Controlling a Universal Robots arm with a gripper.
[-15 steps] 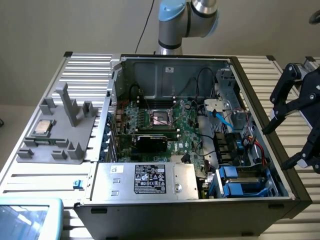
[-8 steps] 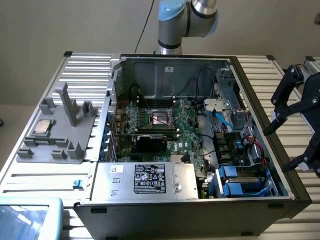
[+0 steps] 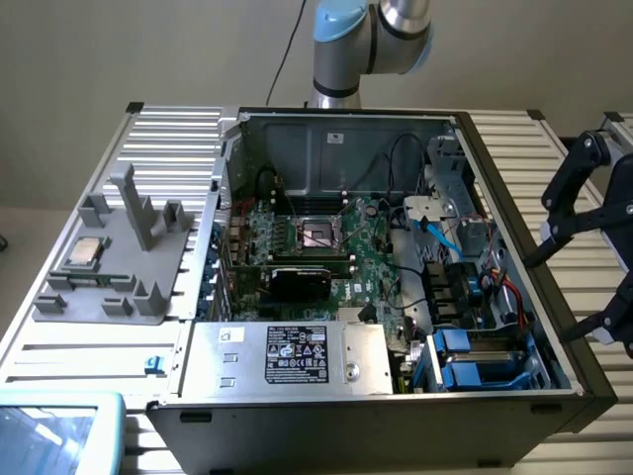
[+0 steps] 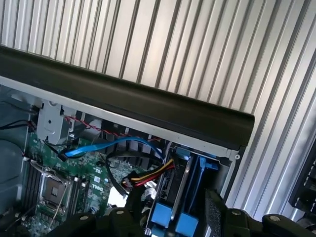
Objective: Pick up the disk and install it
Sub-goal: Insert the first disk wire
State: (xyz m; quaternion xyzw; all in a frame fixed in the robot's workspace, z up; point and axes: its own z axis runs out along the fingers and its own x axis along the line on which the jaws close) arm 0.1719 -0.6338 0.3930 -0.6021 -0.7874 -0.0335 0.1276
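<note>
Your gripper (image 3: 554,297): released, empty — beside the case (image 3: 506,220). Square it to the disk (image 3: 483,368) by its blue rails, avoiding cables (image 3: 445,237).

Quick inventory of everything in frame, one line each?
table: one, ribbed silver, under everything
computer case: one, black and grey, open, mid-table
motherboard: one, green, inside case
power supply box: one, silver with black label, case's near edge
drive carriers: count unclear, blue, case's near corner, exterior view's right
cables: several, blue, black, red and yellow, inside case
fixture tray: one, grey, exterior view's left of case
CPU chip: one, silver, on tray
arm: one, silver and light blue, behind case
gripper: one, black, open, empty, exterior view's right of case
</note>
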